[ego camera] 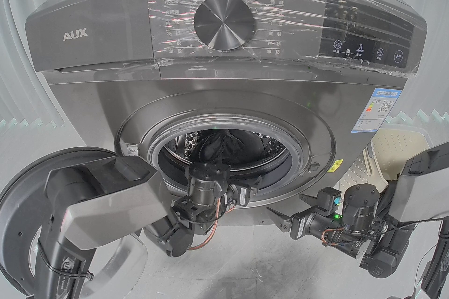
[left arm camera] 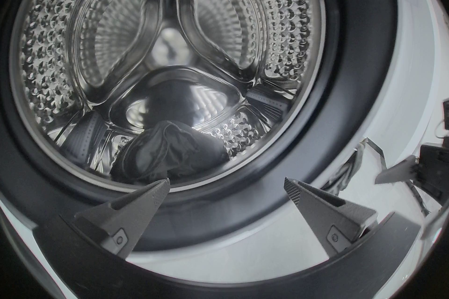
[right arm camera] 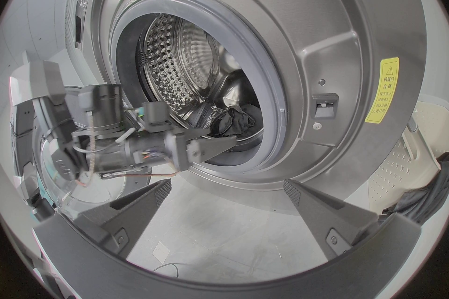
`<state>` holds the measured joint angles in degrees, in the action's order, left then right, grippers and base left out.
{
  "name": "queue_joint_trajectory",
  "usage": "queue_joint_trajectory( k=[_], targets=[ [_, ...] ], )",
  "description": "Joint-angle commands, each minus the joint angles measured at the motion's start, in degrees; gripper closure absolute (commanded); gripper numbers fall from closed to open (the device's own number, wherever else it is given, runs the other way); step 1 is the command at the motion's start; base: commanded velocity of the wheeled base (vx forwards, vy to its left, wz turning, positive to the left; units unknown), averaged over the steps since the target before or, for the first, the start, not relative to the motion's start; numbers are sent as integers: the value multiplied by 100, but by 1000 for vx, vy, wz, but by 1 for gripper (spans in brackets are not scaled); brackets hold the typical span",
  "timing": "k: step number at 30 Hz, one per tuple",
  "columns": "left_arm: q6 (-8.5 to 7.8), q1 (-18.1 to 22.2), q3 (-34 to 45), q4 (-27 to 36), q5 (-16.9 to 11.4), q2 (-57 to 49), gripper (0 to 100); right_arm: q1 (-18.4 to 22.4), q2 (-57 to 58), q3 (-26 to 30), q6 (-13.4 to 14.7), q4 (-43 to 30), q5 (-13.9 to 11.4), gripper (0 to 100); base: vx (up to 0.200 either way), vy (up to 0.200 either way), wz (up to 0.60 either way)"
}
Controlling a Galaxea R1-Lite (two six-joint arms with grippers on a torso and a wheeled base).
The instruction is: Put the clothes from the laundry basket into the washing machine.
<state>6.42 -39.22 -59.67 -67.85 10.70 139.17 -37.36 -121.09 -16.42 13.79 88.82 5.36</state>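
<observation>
Washing machine point(ego camera: 93, 99) casing — brushed metal, satin. Drum point(left arm camera: 280, 1) — polished, dimpled steel. Panel film point(ego camera: 290, 5): glossy, wrinkled plastic. Dark garment point(left arm camera: 168, 153): matt, soft cloth. Laundry basket point(ego camera: 402, 145): perforated matt plastic.

Head camera faces the washing machine point(ego camera: 93, 99) from above; both wrist cameras look into its drum point(left arm camera: 168, 47), the left closest in

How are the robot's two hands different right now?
The left hand is at the mouth of the drum, pointing in; the right hand is outside, nearer the laundry basket. The left hand looks straight at the dark cloth in the drum; the right hand sees it from the side. Both are open and empty.
</observation>
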Motion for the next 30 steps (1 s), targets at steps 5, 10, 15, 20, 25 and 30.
queue_joint_trajectory(
  k=[5,10,15,20,25,30],
  targets=[
    [535,-666,2803,-1011,2,-2201,0,133,437,350,-25,-5,9,0,0,0,0],
    [614,-824,3726,-1213,20,-3010,0,309,938,684,-69,-14,0,0,0,0,0],
    [606,-807,4658,-1265,591,-3906,0,300,1738,1431,-104,-31,307,0,0,0,0],
    [606,-772,5036,-1485,600,-4073,0,309,2045,1642,-148,-40,448,0,0,0,0],
    [298,-833,5835,-2083,617,-4222,0,687,2546,1642,-412,-119,510,0,0,0,0],
    [298,-719,5967,-2057,652,-4618,0,713,3126,1642,-403,-884,518,0,0,0,0]
  ],
)
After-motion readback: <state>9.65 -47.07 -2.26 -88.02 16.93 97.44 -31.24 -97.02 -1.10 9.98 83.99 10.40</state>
